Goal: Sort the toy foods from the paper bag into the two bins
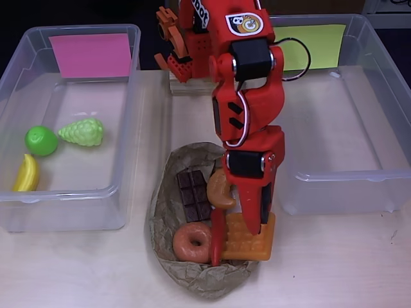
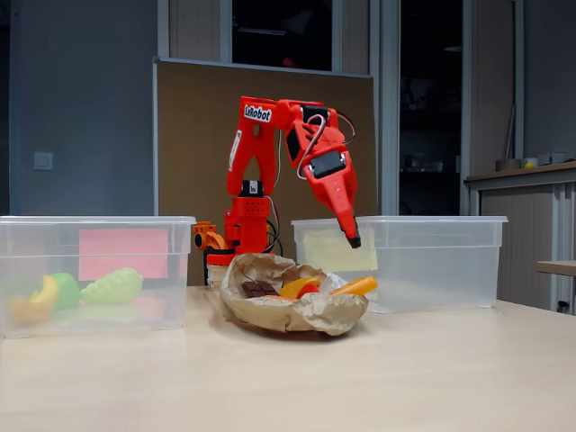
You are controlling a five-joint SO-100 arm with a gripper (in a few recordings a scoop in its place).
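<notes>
Overhead view: the red arm's gripper (image 1: 247, 224) covers part of the orange toy waffle (image 1: 250, 242) — whether the jaws are apart cannot be told. The curved tan croissant (image 1: 220, 191) is partly covered too. Fixed view: the crumpled brown paper bag (image 2: 292, 310) hides most of its contents — the brown chocolate bar (image 2: 258, 289) barely shows.

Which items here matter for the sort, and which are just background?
Job: paper bag; chocolate bar, croissant, donut, waffle and red chili on it; pink-label bin holding banana, apple, grapes; yellow-label bin.

Background: brown board, side counter.
</notes>
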